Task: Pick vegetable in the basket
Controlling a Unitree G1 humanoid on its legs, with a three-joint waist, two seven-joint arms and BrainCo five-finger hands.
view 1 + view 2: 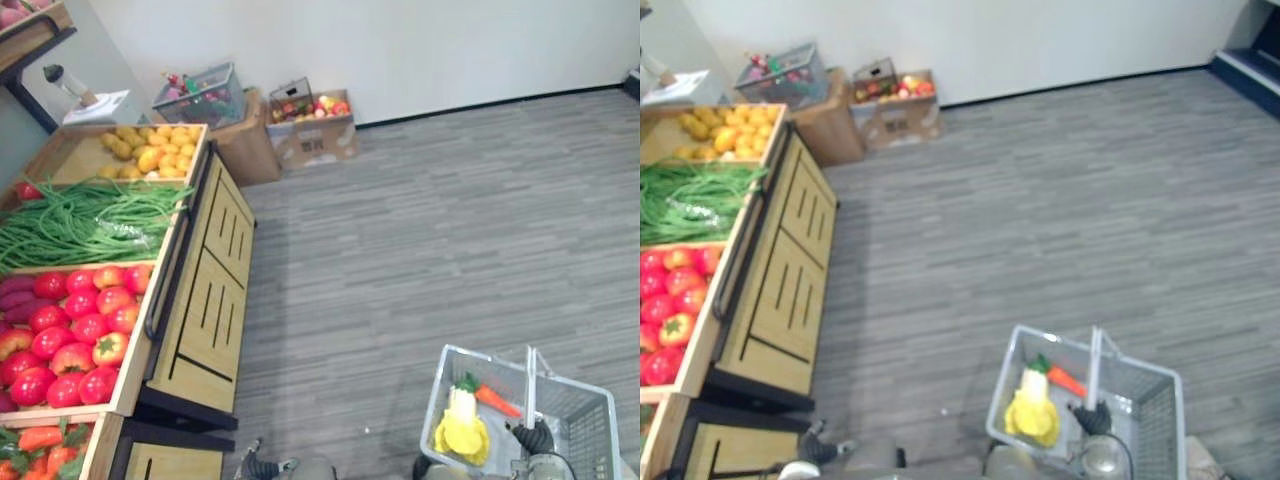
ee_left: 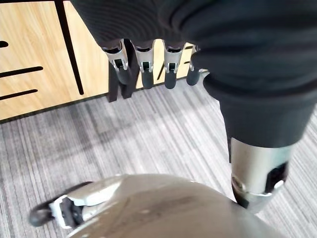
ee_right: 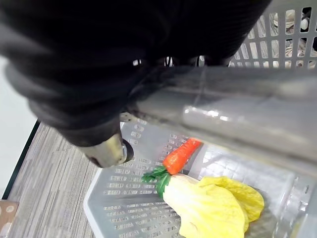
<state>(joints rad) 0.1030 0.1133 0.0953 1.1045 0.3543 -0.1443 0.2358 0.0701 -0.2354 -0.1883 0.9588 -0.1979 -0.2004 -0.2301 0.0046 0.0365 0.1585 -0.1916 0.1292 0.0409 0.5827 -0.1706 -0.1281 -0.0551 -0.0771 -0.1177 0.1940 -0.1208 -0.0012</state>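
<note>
As right hand (image 1: 535, 437) grips basket (image 1: 577, 410), carrot (image 1: 497, 400) inside.

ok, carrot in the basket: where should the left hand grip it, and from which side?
Grip the carrot on its orange body, mid-length, pinching across its narrow width and coming straight down from above. It lies flat on the floor of the basket, whose walls block side approaches, and its green end lies against the yellow leafy vegetable. The left hand hangs open; the right hand holds the handle.
</note>
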